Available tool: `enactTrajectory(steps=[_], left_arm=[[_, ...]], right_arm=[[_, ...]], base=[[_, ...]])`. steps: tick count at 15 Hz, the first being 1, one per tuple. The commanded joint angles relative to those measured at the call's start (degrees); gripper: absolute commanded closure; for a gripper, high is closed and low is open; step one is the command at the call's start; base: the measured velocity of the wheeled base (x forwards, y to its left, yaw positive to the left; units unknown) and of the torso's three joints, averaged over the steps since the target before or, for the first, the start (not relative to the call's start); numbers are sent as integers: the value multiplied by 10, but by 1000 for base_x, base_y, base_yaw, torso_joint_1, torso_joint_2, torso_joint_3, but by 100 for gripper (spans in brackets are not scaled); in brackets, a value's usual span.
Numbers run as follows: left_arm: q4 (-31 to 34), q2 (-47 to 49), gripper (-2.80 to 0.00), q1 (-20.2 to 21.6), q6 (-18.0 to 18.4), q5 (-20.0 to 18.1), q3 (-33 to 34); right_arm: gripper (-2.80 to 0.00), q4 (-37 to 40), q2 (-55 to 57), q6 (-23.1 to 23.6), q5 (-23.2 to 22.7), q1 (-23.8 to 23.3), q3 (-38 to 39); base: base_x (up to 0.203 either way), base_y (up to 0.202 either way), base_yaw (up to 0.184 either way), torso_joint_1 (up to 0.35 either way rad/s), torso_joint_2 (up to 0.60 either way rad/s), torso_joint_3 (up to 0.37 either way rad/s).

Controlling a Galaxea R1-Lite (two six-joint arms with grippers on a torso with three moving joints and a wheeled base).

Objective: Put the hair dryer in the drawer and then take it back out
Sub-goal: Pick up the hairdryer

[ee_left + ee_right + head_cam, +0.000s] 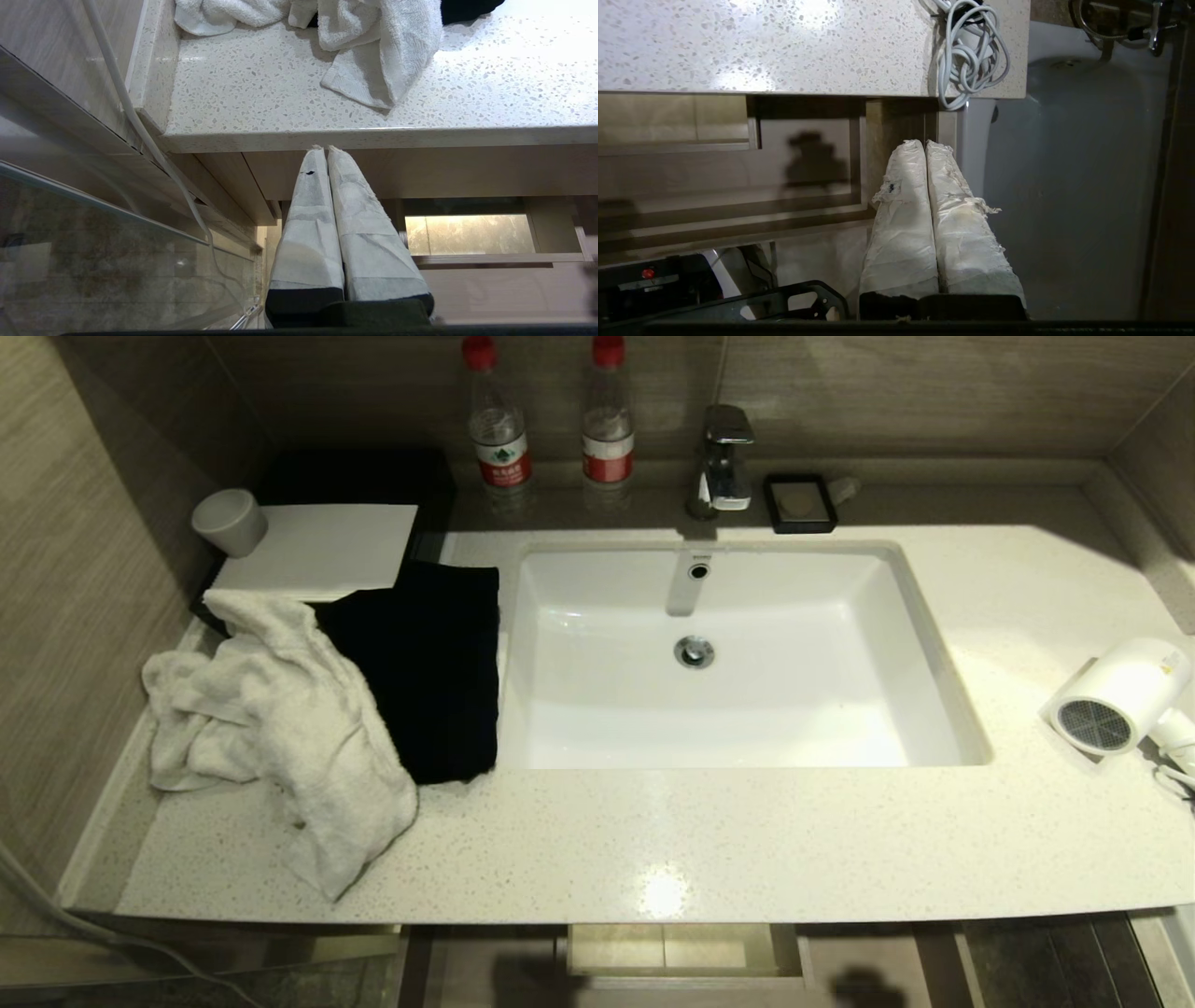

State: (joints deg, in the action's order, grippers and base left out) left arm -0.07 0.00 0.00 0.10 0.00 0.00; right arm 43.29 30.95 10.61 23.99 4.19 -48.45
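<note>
Hair dryer (1120,695) lies on the bench (653,840), right of the sink (579,663).
Both pincers, left (326,148) and right (924,142), hang below the bench edge, closed and empty; drawer (681,952) pulled open.

I see open speckled white stone table (747,840) ahead of the white rectangular sink (579,728); a crumpled white towel (280,728) blocks its left side.

white hair dryer (1120,695) w/ dark grille, speckled cream countertop (747,840), white towel (280,728)
</note>
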Motion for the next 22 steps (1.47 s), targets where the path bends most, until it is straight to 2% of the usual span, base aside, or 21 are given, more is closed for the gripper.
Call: enactTrajectory(steps=[1,3,5,9,12,15,16,17,18,20,22], left_arm=[[0,-1,0,0,0,0,0],[0,-1,0,0,0,0,0],[0,0,0,0,0,0,0],[0,-1,0,0,0,0,0],[0,0,0,0,0,0,0],[0,-1,0,0,0,0,0],[0,-1,0,0,0,0,0],[0,-1,0,0,0,0,0],[0,-1,0,0,0,0,0],[0,-1,0,0,0,0,0],[0,-1,0,0,0,0,0]], right_arm=[[0,-46,99,-4,30,13,16],[0,-93,128,-19,53,5,45],[0,-95,171,-36,50,-17,56],[0,-121,206,-37,4,-59,60],[0,-205,265,-14,-18,-135,63],[0,-285,300,66,-35,-186,62],[0,-305,311,126,-57,-210,62],[0,-328,329,163,-87,-238,62],[0,-344,338,181,-105,-249,62],[0,-356,361,206,-108,-273,59],[0,-388,392,263,-124,-316,55]], base=[[0,0,0,-29,48,24],[0,0,0,-29,40,20],[0,0,0,-20,38,20],[0,0,0,-2,6,4],[0,0,0,0,0,0],[0,0,0,0,0,0],[0,0,0,0,0,0],[0,0,0,0,0,0],[0,0,0,0,0,0],[0,0,0,0,0,0],[0,0,0,0,0,0]])
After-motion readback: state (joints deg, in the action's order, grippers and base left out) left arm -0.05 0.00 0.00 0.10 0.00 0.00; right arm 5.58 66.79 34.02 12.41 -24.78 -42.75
